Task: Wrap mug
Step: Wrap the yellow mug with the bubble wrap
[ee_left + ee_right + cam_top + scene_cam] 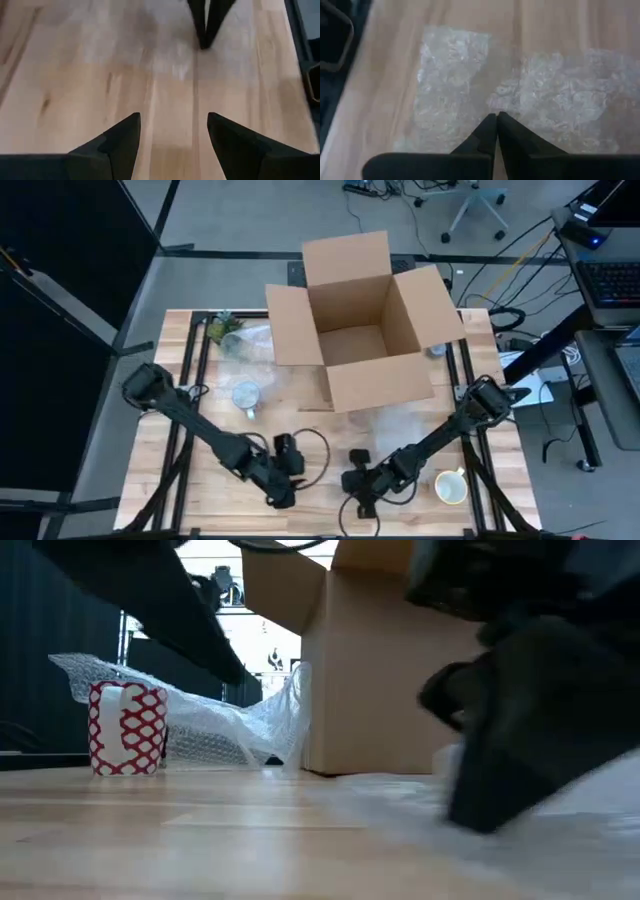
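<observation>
The right pincer [496, 120] is sitting pressed together over the bubble wrap sheet [470, 90] near the bench's front edge. The left pincer [172, 132] is hovering spread apart just beside it. The red-patterned mug [127, 727] is standing toward the bench's left edge.

The light wooden plank table [180, 470] carries an open brown cardboard box [365, 320] at upper centre, a red-and-white patterned mug [246, 397] at left, a cream mug [451, 487] at lower right, and clear bubble wrap sheets [385, 430].

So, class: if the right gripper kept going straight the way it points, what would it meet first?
Probably the clear bubble wrap sheet flat on the light wooden table: the right gripper, jaws shut, points onto it. Depth is unclear.
</observation>
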{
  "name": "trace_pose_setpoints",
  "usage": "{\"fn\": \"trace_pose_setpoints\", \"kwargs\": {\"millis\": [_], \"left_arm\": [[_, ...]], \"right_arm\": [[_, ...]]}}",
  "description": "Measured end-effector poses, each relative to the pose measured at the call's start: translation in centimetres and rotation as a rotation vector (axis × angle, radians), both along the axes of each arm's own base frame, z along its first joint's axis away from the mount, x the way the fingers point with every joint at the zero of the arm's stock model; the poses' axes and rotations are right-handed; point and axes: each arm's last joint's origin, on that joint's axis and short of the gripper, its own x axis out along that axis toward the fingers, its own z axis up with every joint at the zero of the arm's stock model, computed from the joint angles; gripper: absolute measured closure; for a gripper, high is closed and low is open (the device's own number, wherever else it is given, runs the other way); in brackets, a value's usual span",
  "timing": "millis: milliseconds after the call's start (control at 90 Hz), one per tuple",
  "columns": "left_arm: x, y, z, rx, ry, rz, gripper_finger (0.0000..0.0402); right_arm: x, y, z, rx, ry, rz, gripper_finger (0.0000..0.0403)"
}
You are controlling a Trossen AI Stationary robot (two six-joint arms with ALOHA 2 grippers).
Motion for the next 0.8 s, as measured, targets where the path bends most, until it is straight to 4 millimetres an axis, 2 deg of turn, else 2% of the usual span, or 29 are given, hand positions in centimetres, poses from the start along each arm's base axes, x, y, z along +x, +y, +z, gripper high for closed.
{"fn": "trace_pose_setpoints", "kwargs": {"millis": [100, 200, 389, 456, 611, 700, 744, 800], "left_arm": [[1.1, 0.3, -0.9, 0.000, -0.027, 0.008, 0.0183], [1.8, 0.9, -0.7, 0.005, -0.073, 0.029, 0.0183], [3.1, 1.4, 0.3, 0.018, -0.206, 0.005, 0.0183], [4.0, 1.5, -0.4, 0.001, -0.233, -0.022, 0.0183], [5.7, 1.6, -4.3, -0.045, -0.229, -0.061, 0.0183], [6.0, 2.2, -6.3, -0.052, -0.149, -0.053, 0.0183], [5.8, 2.6, -6.9, -0.071, -0.090, -0.040, 0.0183], [5.7, 3.0, -6.7, -0.112, -0.031, -0.005, 0.0183]], "right_arm": [[1.7, -0.4, 1.5, -0.015, -0.076, 0.023, 0.0399], [2.7, -0.2, 3.4, -0.049, -0.086, 0.092, 0.0399], [1.4, -0.3, 7.2, -0.179, 0.141, 0.136, 0.0399], [0.6, -0.4, 8.2, -0.194, 0.201, 0.115, 0.0399], [-0.4, -0.9, 8.4, -0.234, 0.271, 0.031, 0.0399], [-0.3, -1.1, 7.8, -0.244, 0.282, 0.010, 0.0399], [-0.2, -1.3, 7.1, -0.248, 0.296, 0.004, 0.0399], [-0.2, -1.6, 6.2, -0.257, 0.324, -0.002, 0.0399]]}}
